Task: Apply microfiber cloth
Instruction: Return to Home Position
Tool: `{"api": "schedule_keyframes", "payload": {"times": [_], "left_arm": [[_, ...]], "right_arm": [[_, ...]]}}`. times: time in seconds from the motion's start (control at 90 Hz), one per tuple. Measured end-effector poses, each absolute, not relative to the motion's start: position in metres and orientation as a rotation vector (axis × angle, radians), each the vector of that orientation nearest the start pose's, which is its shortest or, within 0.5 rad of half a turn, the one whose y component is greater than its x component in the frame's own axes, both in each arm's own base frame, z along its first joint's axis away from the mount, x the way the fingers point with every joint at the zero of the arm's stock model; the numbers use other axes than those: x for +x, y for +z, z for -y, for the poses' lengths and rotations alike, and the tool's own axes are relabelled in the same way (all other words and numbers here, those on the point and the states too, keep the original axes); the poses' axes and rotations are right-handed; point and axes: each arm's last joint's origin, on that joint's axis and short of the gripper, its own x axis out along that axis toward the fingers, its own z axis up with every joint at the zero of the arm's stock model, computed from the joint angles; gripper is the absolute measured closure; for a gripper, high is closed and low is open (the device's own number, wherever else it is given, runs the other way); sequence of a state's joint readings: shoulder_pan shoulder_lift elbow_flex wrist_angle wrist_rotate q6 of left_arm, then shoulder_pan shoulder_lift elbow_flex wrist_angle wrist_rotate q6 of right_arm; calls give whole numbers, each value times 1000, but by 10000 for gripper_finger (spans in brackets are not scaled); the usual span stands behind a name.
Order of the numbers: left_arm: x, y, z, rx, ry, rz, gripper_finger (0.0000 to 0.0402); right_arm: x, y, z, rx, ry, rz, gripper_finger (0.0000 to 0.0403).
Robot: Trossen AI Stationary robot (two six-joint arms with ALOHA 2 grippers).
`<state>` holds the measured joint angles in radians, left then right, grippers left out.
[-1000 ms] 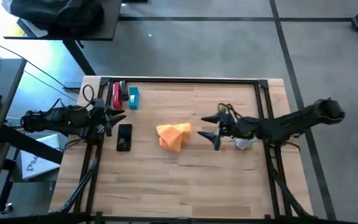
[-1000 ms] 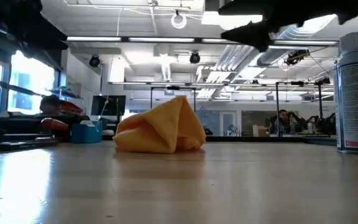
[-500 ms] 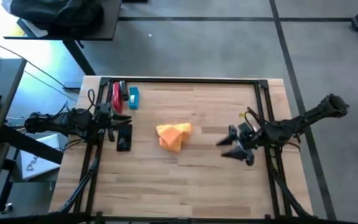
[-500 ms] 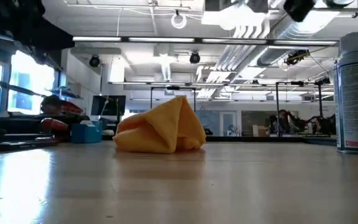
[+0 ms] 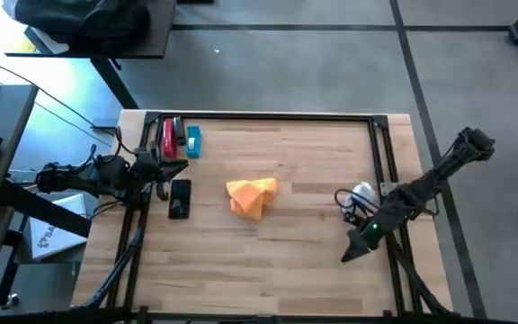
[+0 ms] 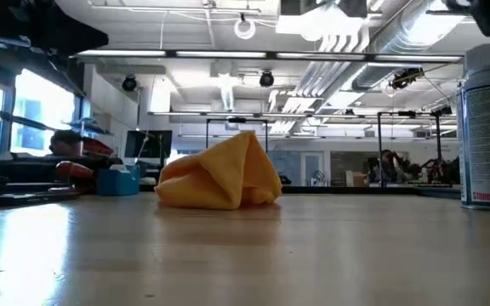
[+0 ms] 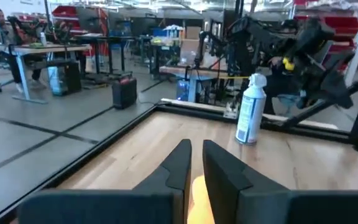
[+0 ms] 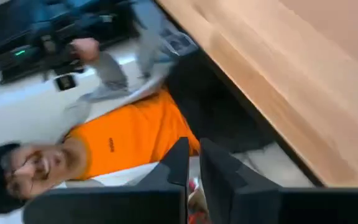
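We find the microfiber cloth crumpled into a peak at the middle of the wooden counter, free of both grippers. Left of the cloth, near it, lies a black phone. The left gripper hovers just beyond the phone, fingers pressed together. Right of the cloth, well apart, stands a white spray bottle. The right gripper hangs past the bottle, fingers likewise together. Behind the cloth, the low view shows a workshop with ceiling pipes. A person in an orange shirt is beyond the counter edge.
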<state>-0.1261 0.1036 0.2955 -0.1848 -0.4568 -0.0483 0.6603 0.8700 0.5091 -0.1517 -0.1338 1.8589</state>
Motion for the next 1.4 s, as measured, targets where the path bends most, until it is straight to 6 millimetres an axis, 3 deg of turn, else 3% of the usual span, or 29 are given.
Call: {"api": "schedule_keyframes", "payload": {"times": [0.233,0.5,0.644,0.733,0.889,1.267,1.4], "left_arm": [[81,238,-3,-51,330,22,387],[81,238,-3,27,357,8,387],[81,238,-4,22,390,11,387],[80,239,-3,-10,324,28,387],[73,242,2,-35,125,107,387],[87,206,3,-107,144,138,387],[90,197,3,-154,140,103,387]], "right_arm": [[127,204,-107,1437,-228,-1220,401],[131,199,-92,1155,-269,-1043,403],[131,187,-81,1007,-393,-1094,403],[130,183,-74,939,-444,-1129,403],[133,184,-70,810,-441,-1036,403],[134,185,-58,514,-632,-785,403],[135,186,-58,497,-625,-763,403]]}}
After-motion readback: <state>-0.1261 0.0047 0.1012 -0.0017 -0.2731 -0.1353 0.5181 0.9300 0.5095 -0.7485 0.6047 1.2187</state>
